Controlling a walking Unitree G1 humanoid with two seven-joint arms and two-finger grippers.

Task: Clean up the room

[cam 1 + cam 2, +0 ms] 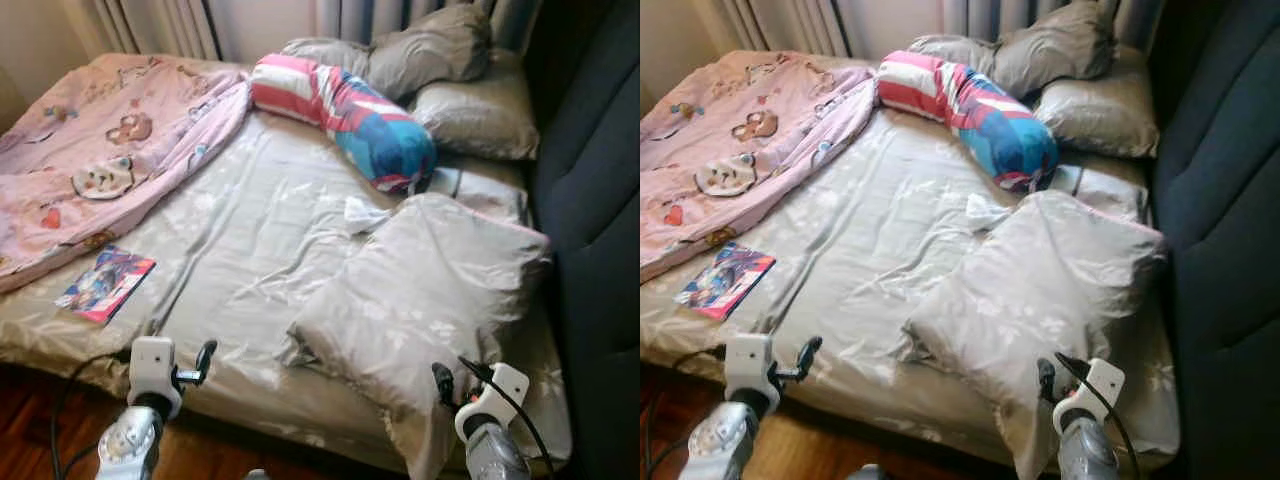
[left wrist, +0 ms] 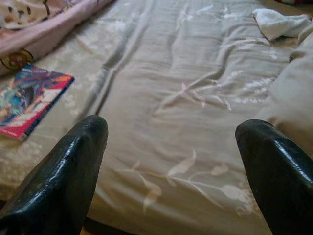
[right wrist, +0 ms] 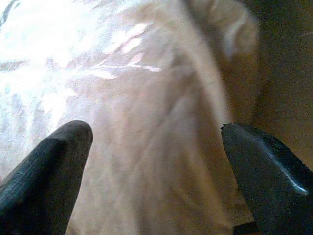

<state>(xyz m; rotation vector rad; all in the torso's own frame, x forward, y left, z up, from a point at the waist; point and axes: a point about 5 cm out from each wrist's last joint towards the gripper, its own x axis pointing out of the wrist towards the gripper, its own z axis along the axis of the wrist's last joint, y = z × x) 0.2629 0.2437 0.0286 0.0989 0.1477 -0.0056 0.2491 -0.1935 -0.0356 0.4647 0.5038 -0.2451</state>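
A bed with a grey leaf-print sheet [image 1: 250,230] lies before me. On it rest a pink cartoon blanket [image 1: 90,150] at the left, a colourful book [image 1: 105,283] near the front left edge, a red, white and blue bolster [image 1: 350,115], a small white cloth [image 1: 362,213] and a big grey pillow [image 1: 430,290] at the front right. My left gripper [image 2: 171,161] is open at the bed's front edge, right of the book [image 2: 29,98]. My right gripper [image 3: 156,166] is open, close against the big pillow [image 3: 146,122].
Two grey pillows [image 1: 470,110] lie at the head of the bed by the curtains [image 1: 170,25]. A dark padded wall [image 1: 590,200] runs along the right side. Wooden floor [image 1: 30,430] shows below the bed's front left edge.
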